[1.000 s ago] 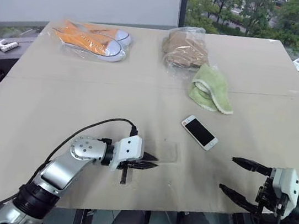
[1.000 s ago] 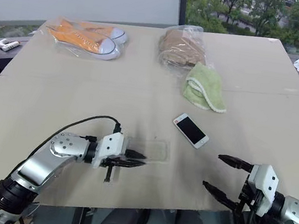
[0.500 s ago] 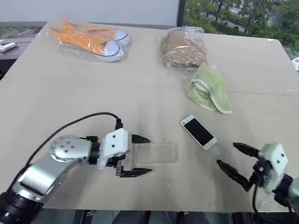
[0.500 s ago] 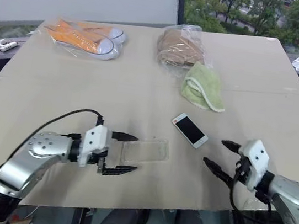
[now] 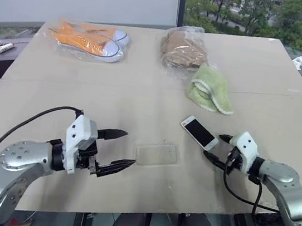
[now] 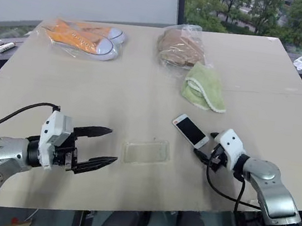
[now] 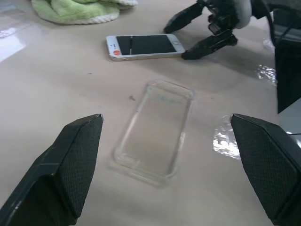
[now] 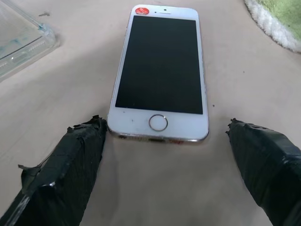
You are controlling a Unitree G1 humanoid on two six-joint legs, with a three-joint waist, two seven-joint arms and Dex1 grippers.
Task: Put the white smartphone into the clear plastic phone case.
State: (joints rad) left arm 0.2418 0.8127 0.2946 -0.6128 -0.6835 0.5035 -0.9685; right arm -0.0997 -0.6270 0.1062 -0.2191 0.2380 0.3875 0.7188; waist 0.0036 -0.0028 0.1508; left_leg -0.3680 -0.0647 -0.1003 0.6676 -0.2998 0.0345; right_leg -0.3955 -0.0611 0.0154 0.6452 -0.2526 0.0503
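The white smartphone (image 5: 200, 133) lies screen up on the tan table (image 5: 57, 100), right of centre. My right gripper (image 5: 214, 146) is open just beyond its near end. In the right wrist view the fingers (image 8: 70, 160) flank the phone's home-button end (image 8: 160, 75), one tip close to a corner. The clear plastic phone case (image 5: 157, 154) lies flat and empty on the table, left of the phone. My left gripper (image 5: 129, 149) is open, holds nothing, and hovers left of the case, pointing at it. The left wrist view shows the case (image 7: 155, 127), the phone (image 7: 145, 46) and the right gripper (image 7: 175, 42) beyond.
At the back of the table lie bagged orange sneakers (image 5: 91, 40), a bagged brown item (image 5: 183, 49) and a green towel (image 5: 211, 89) just behind the phone. The table's front edge lies some way nearer the camera than both grippers.
My left gripper has opened, let go of the case and drawn back to the left and up. My right gripper has moved forward and left up to the phone's end.
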